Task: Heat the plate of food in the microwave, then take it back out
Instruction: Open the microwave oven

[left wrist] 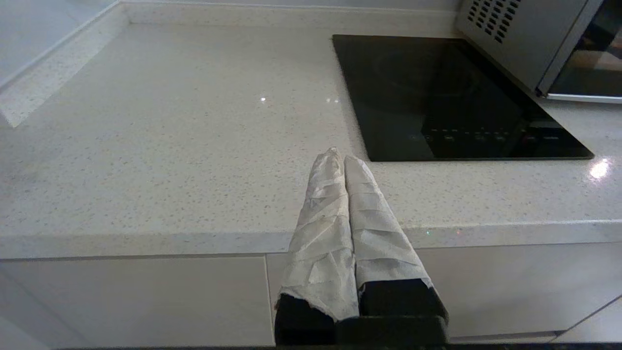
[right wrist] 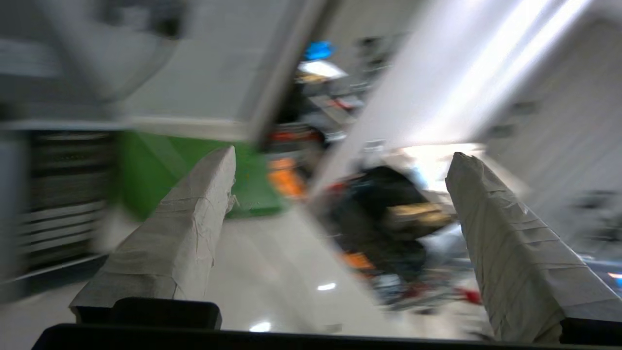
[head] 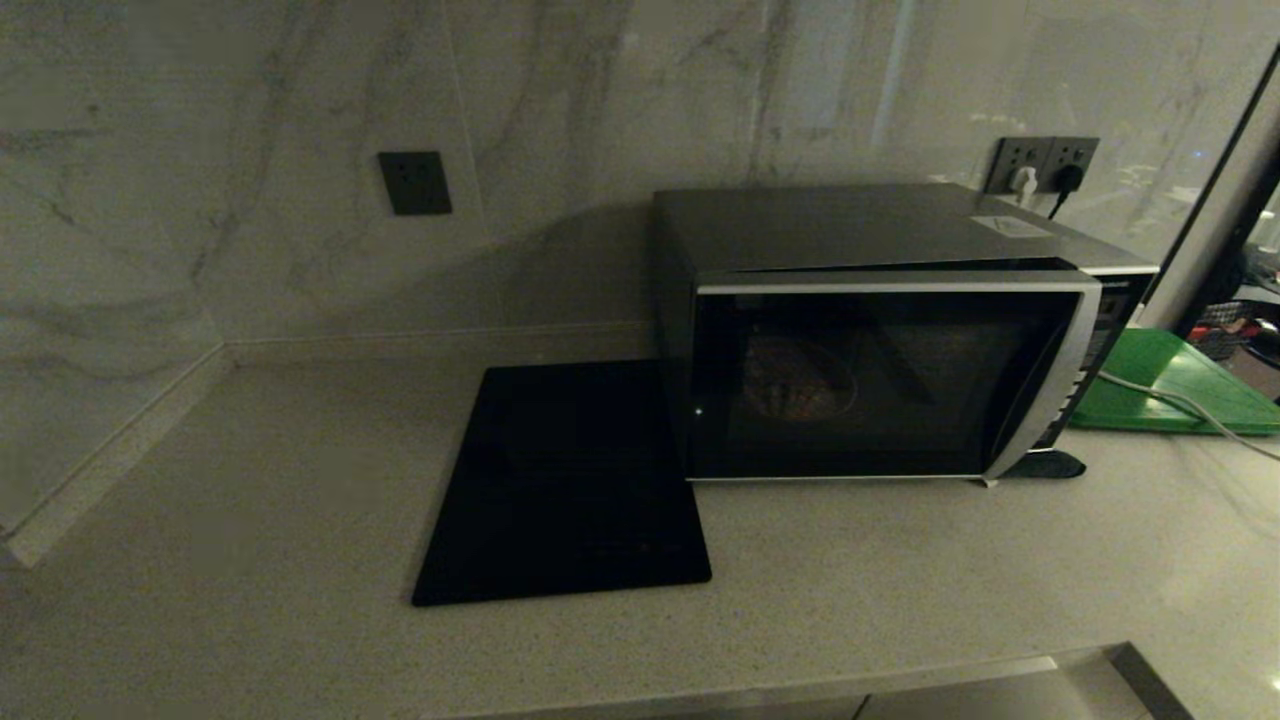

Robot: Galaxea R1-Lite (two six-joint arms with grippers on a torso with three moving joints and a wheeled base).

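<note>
The silver-grey microwave [head: 880, 330] stands at the back right of the counter. Its dark glass door [head: 880, 385] is nearly closed, with its handle side [head: 1045, 400] swung slightly out from the body. Through the glass a round plate of food [head: 800, 385] shows dimly inside. Neither gripper appears in the head view. My left gripper [left wrist: 340, 155] is shut on nothing, well above the counter's front edge, left of the cooktop, with the microwave [left wrist: 525, 43] beyond it. My right gripper [right wrist: 343, 158] is open and empty, off to the microwave's right, near the green board [right wrist: 165, 170].
A flat black cooktop [head: 565, 485] lies left of the microwave. A green board [head: 1180, 385] with a white cable [head: 1170, 400] across it lies on the right. Wall sockets [head: 1045, 165] sit behind the microwave. The counter's front edge [left wrist: 146, 238] runs below my left gripper.
</note>
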